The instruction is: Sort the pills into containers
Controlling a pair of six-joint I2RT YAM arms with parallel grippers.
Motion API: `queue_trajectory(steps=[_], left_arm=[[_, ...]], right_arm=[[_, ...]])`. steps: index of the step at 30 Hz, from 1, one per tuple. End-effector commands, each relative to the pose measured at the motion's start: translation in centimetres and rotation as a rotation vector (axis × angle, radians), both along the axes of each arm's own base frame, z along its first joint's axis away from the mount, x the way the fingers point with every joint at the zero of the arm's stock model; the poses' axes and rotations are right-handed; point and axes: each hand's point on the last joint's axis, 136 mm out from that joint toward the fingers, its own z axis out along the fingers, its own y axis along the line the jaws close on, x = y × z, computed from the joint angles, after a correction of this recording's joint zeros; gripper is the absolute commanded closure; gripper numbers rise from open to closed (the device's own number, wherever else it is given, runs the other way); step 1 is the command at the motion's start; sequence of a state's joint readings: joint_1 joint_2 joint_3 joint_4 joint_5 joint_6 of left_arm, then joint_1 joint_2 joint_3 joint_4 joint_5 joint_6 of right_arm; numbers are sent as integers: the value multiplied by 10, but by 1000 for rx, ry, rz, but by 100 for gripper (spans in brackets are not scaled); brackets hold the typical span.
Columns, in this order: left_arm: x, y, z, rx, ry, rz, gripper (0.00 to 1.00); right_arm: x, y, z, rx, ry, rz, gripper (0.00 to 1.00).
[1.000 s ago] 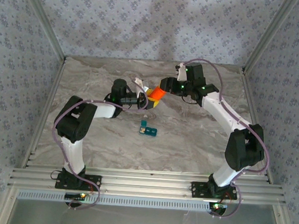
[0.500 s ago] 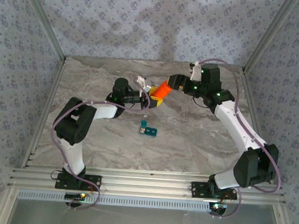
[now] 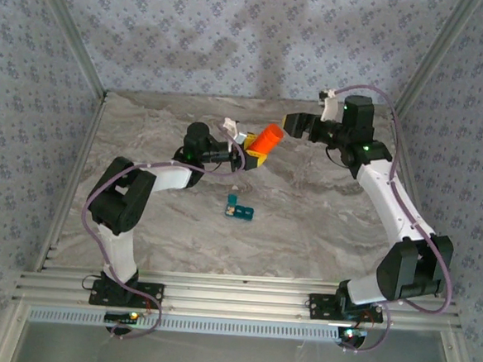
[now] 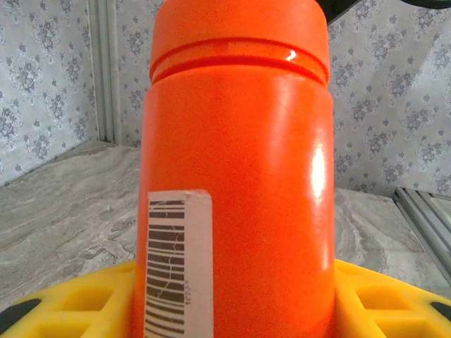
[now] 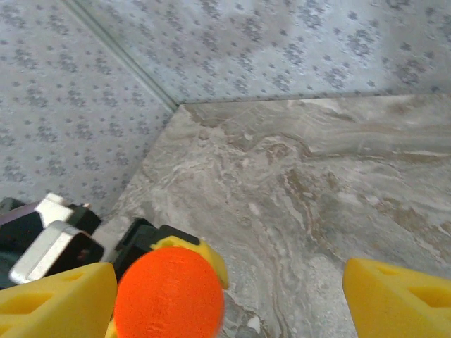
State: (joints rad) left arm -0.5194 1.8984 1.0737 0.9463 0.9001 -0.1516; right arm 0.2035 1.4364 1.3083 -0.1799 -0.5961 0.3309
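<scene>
Holding the orange bottle [image 3: 269, 137] clear of the table [image 3: 322, 220], the left gripper [image 3: 252, 153] clamps its yellow pads [image 4: 77, 306] around the bottle's lower end, with the barcode label toward the left wrist camera. The right gripper [image 3: 298, 121] stands wide and carries nothing, near the bottle's far end but apart from it in the top view. In the right wrist view that round orange end sits between its yellow fingers [image 5: 56, 296], nearer the left one. The containers [image 3: 240, 208], a small teal strip, lie on the table well below both grippers, the left end's lid open, and no pills can be seen. I judge the step in hand to be opening the bottle. Next, the right jaws need to centre on the cap, close and twist while the left grip resists.
</scene>
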Motion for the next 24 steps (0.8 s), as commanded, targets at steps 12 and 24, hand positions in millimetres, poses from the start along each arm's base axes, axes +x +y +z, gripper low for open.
queue_trajectory(steps=[12,24], left_arm=[[-7,2,57,-119,-152,7,100],[1,5,50,-118,-178,27,100]], right_arm=[[0,39,17,-11,-90,256,13],[2,53,11,-47,-91,304,13]])
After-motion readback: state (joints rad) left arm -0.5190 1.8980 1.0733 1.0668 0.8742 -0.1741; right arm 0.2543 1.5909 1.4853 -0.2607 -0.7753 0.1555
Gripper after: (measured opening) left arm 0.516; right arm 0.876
